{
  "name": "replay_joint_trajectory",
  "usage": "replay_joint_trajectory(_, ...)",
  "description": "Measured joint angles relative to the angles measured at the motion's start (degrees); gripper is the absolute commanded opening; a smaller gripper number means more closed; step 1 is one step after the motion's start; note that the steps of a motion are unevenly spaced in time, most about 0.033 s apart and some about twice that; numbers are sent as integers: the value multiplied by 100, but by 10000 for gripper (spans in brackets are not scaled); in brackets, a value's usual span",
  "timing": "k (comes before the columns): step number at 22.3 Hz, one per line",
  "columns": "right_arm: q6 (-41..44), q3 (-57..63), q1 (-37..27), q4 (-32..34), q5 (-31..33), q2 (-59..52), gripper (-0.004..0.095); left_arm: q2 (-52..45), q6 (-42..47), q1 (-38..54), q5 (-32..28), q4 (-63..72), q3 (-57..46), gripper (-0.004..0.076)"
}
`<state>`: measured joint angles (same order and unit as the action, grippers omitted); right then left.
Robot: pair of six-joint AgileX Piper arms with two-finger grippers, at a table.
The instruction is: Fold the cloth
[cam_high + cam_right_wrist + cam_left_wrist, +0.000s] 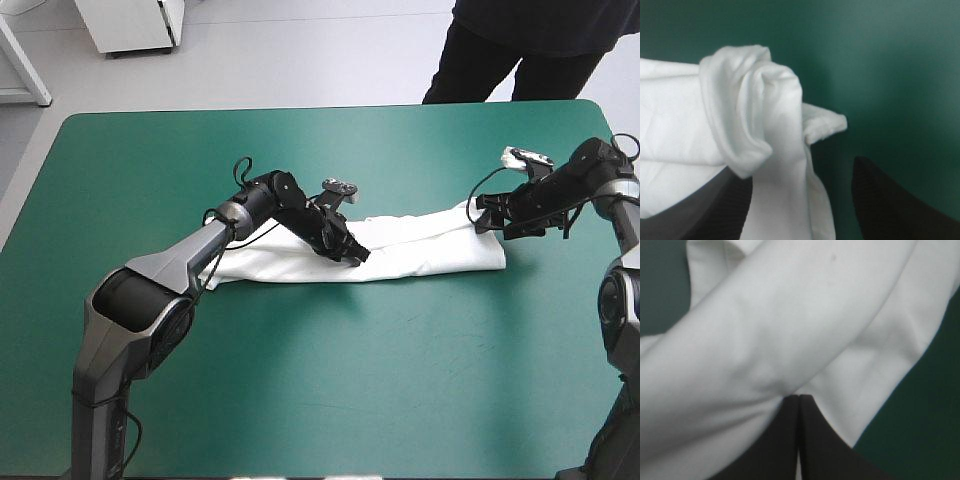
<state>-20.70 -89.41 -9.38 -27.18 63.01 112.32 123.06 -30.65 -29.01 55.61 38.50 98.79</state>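
While the left hand (352,250) pinches the T-shirt (430,250) mid-strip on the bench (300,380) | right hand (492,215) open, astride its bunched end | risk: a shallow close catches one layer, and the fold skews

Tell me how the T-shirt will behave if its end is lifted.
Likely floppy: the T-shirt lies in soft rolled folds, so it should sag. Probably light, being thin fabric bunched between the fingers of the open right gripper.

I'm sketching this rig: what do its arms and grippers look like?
The left arm and right arm have rounded silver-grey links turning black toward the wrists. The left gripper and right gripper each carry two broad black fin-shaped fingers.
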Motion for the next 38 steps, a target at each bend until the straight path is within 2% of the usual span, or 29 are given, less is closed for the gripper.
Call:
replay_joint_trajectory(6,-43,-168,-39,-307,94,432,542,0,14,-12,-5,-149,11,-22)
replay_joint_trajectory(7,-42,-187,-46,-336,113,453,507,0,18,-12,-5,-161,11,-22)
replay_joint_trajectory(10,-54,-211,19,-352,118,497,319,0,106,-19,0,-232,28,-22)
replay_joint_trajectory(17,-195,-211,247,-415,109,558,-4,0,144,-30,0,-261,32,-22)
replay_joint_trajectory(27,-368,-168,294,-698,163,544,-14,0,199,-30,0,-268,32,-22)
replay_joint_trajectory(38,-385,-147,294,-662,388,-884,-15,0,274,-36,-34,-279,32,-22)
